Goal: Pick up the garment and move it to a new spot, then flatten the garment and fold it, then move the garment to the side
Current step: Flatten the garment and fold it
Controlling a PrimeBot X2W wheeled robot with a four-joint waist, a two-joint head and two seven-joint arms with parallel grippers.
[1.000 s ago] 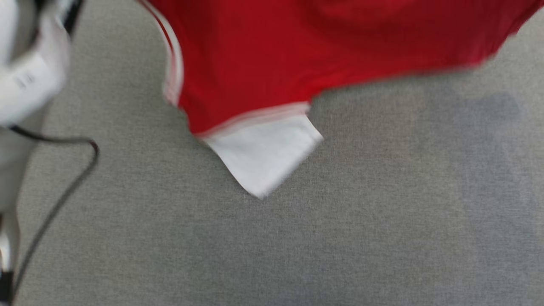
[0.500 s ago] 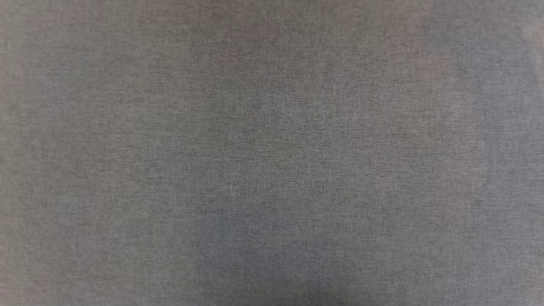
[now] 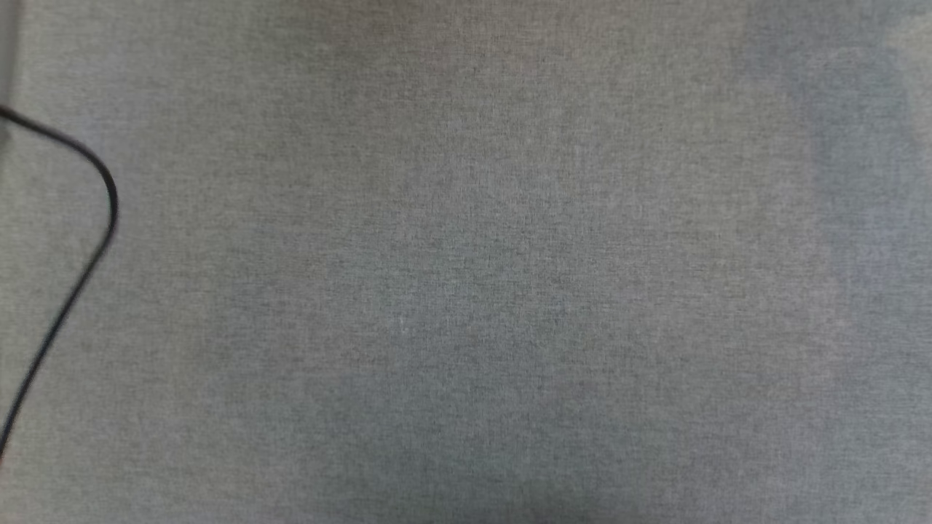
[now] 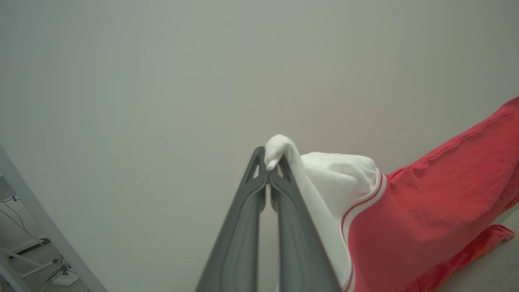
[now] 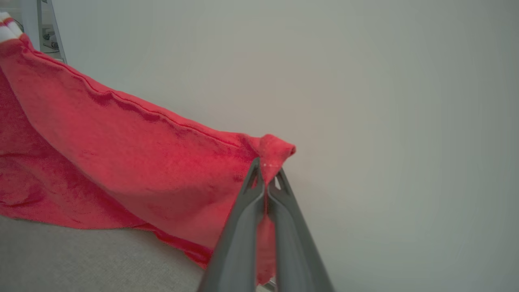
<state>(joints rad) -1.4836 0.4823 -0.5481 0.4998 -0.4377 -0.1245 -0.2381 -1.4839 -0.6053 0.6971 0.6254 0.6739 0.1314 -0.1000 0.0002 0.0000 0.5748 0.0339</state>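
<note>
A black cable [image 3: 109, 204] looped in at the left edge of the tabletop [image 3: 466, 262]. My left jaws were pressed together, pinching the tip of a white sleeve [image 4: 336, 178] of the shirt [image 4: 425, 211], whose red body ran off to their right. My right jaws, likewise clamped, pinched a red corner [image 5: 275, 152], the cloth stretching away to their left. The shirt hung lengthwise between both arms, its lower edge trailing on the tabletop. I judged that spreading it would need both arms lowering together.
</note>
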